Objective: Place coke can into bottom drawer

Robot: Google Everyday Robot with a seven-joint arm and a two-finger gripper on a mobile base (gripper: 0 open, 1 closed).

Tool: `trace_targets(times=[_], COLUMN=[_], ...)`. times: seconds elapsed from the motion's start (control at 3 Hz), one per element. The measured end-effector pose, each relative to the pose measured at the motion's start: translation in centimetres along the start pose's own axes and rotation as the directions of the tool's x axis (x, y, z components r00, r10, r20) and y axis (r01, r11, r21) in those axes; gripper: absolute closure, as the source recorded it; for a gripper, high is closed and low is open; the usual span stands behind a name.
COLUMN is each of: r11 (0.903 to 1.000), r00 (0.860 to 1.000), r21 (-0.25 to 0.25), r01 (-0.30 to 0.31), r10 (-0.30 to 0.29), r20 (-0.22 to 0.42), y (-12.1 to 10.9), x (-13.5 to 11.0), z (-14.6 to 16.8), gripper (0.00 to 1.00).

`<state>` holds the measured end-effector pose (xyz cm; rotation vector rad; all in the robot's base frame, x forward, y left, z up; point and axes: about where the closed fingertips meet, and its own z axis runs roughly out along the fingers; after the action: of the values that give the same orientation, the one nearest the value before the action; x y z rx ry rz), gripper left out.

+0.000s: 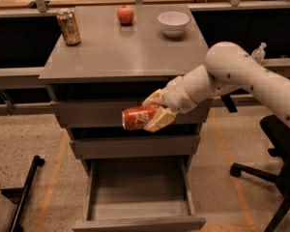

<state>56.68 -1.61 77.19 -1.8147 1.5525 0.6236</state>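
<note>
High view facing down on cabinet (pixel 121 52); gripper (pixel 153 111) mid-frame.

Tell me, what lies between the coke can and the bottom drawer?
In the camera view, only the middle drawer's front. The gripper holds the coke can sideways, higher than the open bottom drawer.

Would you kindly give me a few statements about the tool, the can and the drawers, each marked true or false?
1. The tool grips the coke can in front of the cabinet, above the bottom drawer. True.
2. The bottom drawer is shut. False: it is pulled open.
3. The coke can stands upright. False: it lies sideways in the tool.
4. An apple, a bowl and a brown can sit on the cabinet top. True.
</note>
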Motion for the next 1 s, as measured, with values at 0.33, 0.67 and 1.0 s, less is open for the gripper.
trace_targets(times=[0.33, 0.67, 1.0], r11=[0.9970, 0.9971, 0.9973], r00=[0.994, 0.994, 0.993], r21=[0.040, 0.039, 0.004], r01=[-0.066, -0.065, -0.073], r10=[0.062, 0.062, 0.072], r20=[0.086, 0.086, 0.096], y=[1.3, 1.3, 2.2], x=[3.8, 3.8, 5.3], z=[2.8, 2.8, 5.1], gripper=[1.00, 1.00, 1.00])
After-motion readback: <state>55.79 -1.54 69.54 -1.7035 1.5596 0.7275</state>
